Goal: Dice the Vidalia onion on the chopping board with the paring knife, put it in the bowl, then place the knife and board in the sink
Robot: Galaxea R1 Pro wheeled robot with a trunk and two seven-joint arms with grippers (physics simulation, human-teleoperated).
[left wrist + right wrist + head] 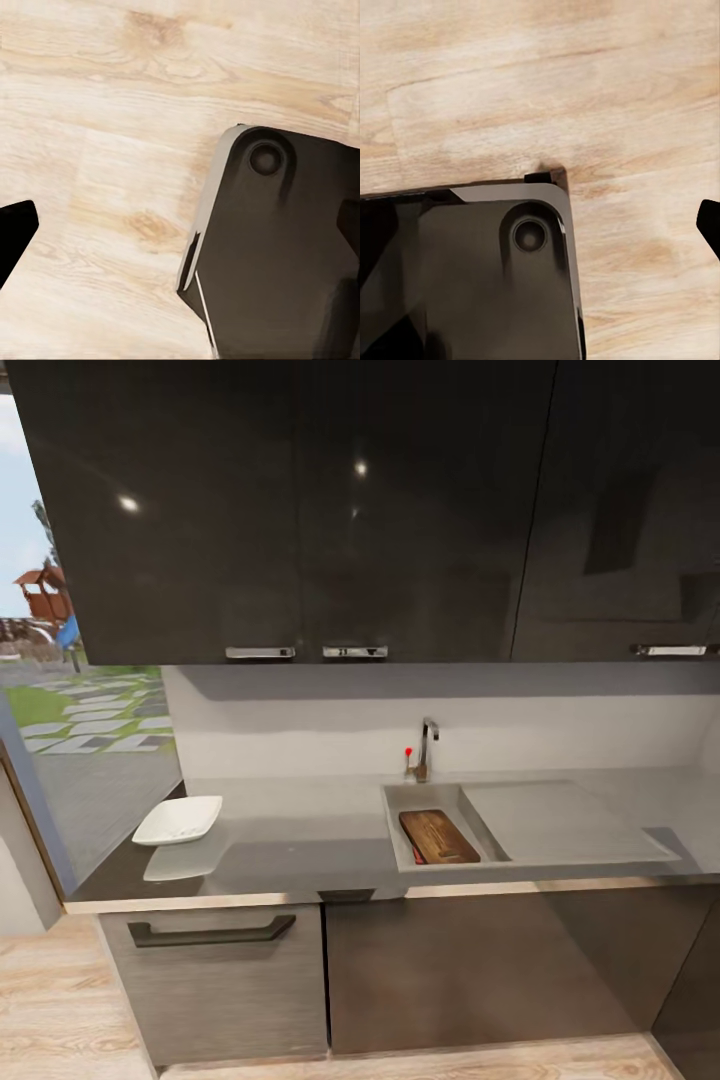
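The head view takes in the grey countertop (290, 840) with the grey sink (425, 798) set into it. The brown chopping board (438, 836) lies inside the basin. A small red sliver, seemingly the paring knife's handle (416, 854), shows at the board's near left edge. At the counter's left end sits the white bowl (179, 819); its contents are too small to make out. The Vidalia onion is out of view. My left gripper (182, 229) and right gripper (540, 225) hang low over the floor, fingers spread to the picture edges, nothing between them.
The angular tap (426, 748) with its red dot stands behind the basin, the drainboard (560, 822) to its right. Dark wall cabinets (300, 510) hang overhead. A drawer with a black handle (210, 933) is under the counter. Both wrist views show pale wood floor and my dark base (285, 247).
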